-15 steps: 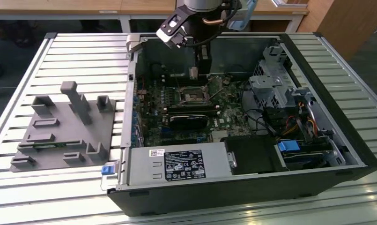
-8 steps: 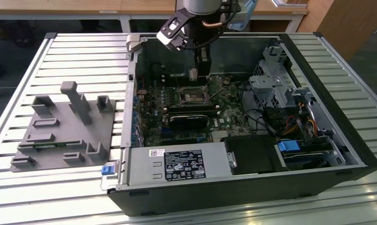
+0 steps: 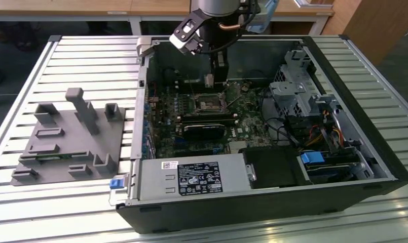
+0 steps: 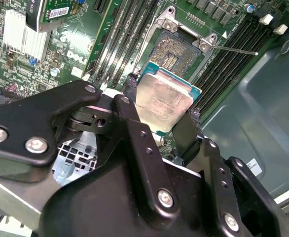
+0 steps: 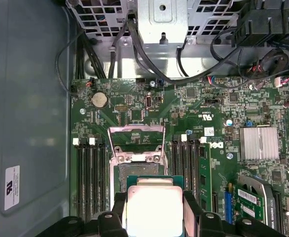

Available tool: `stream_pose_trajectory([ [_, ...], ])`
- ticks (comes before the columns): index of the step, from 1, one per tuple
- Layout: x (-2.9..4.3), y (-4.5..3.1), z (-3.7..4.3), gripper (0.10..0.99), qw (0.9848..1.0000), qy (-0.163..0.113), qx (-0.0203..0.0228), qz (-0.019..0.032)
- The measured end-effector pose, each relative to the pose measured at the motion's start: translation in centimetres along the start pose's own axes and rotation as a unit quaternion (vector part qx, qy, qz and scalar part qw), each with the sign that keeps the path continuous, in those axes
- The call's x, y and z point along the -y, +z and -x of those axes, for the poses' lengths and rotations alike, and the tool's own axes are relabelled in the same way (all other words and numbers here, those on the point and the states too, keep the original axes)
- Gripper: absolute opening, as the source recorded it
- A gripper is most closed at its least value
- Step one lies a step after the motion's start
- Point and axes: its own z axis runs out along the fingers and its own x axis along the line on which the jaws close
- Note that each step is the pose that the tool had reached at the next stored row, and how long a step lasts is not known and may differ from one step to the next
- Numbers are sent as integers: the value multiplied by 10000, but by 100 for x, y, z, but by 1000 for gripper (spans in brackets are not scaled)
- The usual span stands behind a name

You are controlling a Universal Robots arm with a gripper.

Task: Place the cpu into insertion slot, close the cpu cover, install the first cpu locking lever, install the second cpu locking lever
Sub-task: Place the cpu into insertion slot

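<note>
Indoors, over a slatted metal table (image 3: 68, 61), the pincer (image 4: 162, 104) grips the cpu (image 5: 154, 211).

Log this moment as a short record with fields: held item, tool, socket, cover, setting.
held: small flat square silver-grey cpu, above the board, not seated
tool: black two-fingered tool, shut on the cpu's opposite edges
socket: square dark-centred insertion slot in the green board, empty
cover: thin silvery cpu cover frame, standing open
setting: open black computer case on a slatted metal table
</note>
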Motion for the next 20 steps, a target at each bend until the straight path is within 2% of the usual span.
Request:
stream_pose_trajectory([
  [6,3,27,-3,537,10000,1,0,0],
  [12,13,132,-45,537,10000,-1,0,0],
  [16,19,195,-51,537,9999,-168,-14,-1],
  [20,22,217,-51,537,9994,-339,-27,-3],
])
